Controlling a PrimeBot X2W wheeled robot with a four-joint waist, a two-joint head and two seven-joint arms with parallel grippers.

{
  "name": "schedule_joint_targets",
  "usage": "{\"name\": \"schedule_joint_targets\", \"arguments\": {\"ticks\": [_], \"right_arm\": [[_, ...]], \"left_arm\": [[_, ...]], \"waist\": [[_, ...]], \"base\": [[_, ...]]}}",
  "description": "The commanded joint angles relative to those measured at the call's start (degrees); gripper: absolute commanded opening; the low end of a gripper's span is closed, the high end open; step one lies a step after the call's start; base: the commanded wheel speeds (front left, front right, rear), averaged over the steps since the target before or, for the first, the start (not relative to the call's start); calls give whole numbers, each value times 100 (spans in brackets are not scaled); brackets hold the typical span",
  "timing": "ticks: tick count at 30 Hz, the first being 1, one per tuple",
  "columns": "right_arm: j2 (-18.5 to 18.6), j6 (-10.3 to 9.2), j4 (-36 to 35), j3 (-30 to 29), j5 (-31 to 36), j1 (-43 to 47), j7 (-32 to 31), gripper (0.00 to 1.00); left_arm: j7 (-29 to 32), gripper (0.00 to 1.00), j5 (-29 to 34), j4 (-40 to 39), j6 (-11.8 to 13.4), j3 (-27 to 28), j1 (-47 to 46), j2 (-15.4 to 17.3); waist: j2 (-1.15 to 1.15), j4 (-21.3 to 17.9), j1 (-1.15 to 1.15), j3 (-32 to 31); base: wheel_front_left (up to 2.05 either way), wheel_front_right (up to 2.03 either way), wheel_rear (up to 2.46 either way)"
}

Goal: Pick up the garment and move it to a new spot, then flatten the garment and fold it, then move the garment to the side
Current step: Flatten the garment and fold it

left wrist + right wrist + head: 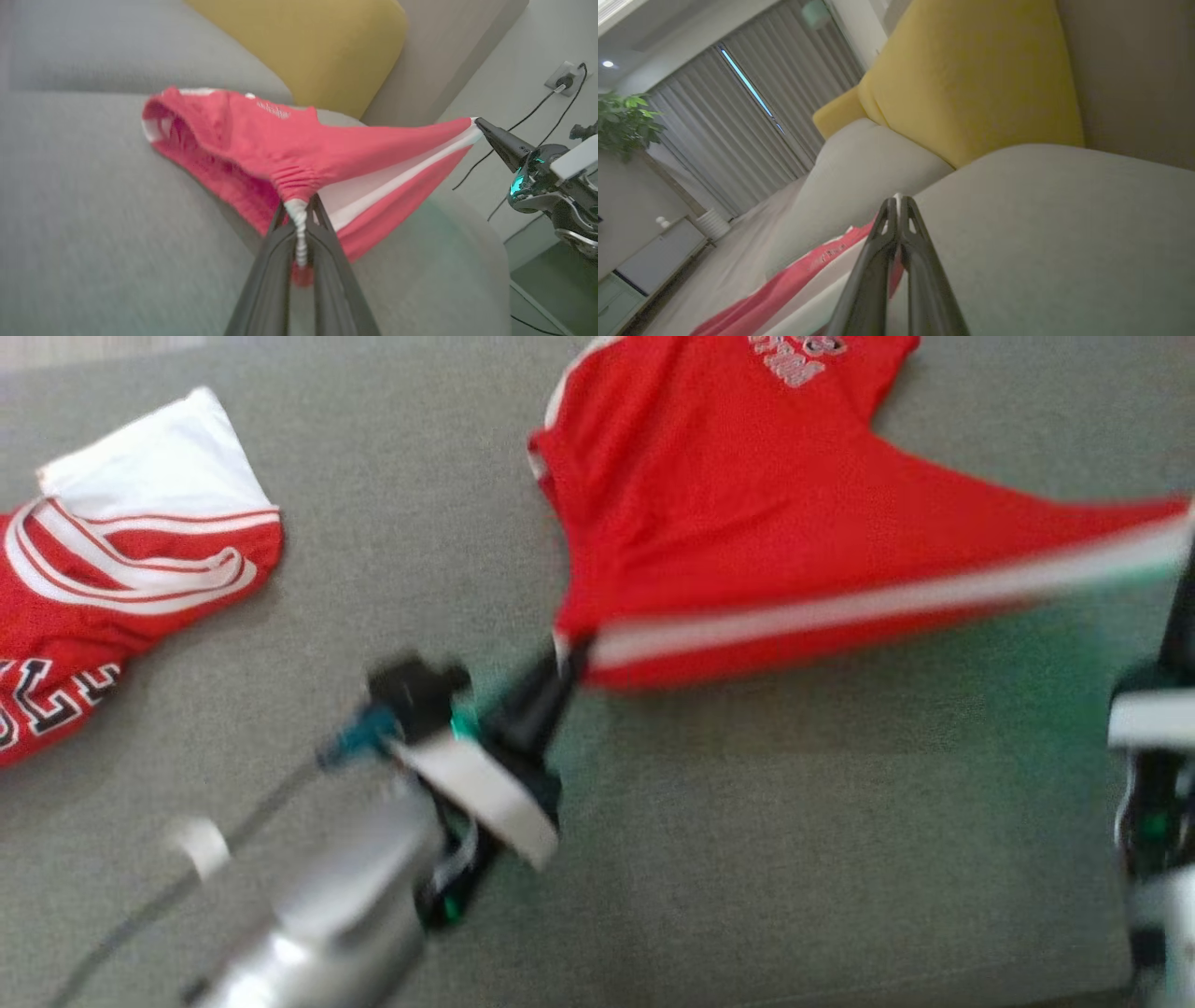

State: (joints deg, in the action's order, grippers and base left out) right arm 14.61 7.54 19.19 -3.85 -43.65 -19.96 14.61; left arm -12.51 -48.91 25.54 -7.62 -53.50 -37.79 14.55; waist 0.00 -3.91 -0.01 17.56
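The garment (747, 513) is a red jersey with white trim, stretched over the grey sofa seat (747, 859) between my two grippers. My left gripper (571, 658) is shut on its near-left corner; in the left wrist view the white hem (299, 219) bunches between the dark fingers (275, 252) of that gripper (299, 205). My right gripper (1187, 532) is shut on the far right corner at the frame's edge, and its tip (479, 123) pinches the striped hem. In the right wrist view the shut gripper (898, 203) holds red and white cloth (794, 280) trailing to the lower left.
A second red and white jersey (112, 588) lies crumpled at the left of the seat. A yellow cushion (317, 46) leans on the sofa back behind the garment. Cables and a wall socket (563, 81) are off the sofa's right end.
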Motion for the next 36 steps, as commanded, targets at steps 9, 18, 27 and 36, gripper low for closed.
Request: {"name": "schedule_joint_targets", "arguments": {"ticks": [9,18,27,36], "right_arm": [[-314,-5,-1198,-1199,640,1841,-521,0],[-561,-5,-2071,-1956,985,2067,-1219,0],[-753,-5,-1725,-1967,1842,595,-1912,0],[-657,-5,-415,-1807,2616,-1156,-2088,0]], "left_arm": [[-77,0,-103,-573,358,-307,1670,12],[213,0,-384,-1315,505,-336,1868,-64],[482,0,-1132,-1417,307,133,1228,-588],[430,0,-1555,-800,171,466,427,-1024]], "waist": [[0,-277,1,-610],[0,-157,1,-591],[0,456,1,-268],[0,1013,1,208]], "base": [[0,0,0],[0,0,0],[0,0,0],[0,0,0]]}}
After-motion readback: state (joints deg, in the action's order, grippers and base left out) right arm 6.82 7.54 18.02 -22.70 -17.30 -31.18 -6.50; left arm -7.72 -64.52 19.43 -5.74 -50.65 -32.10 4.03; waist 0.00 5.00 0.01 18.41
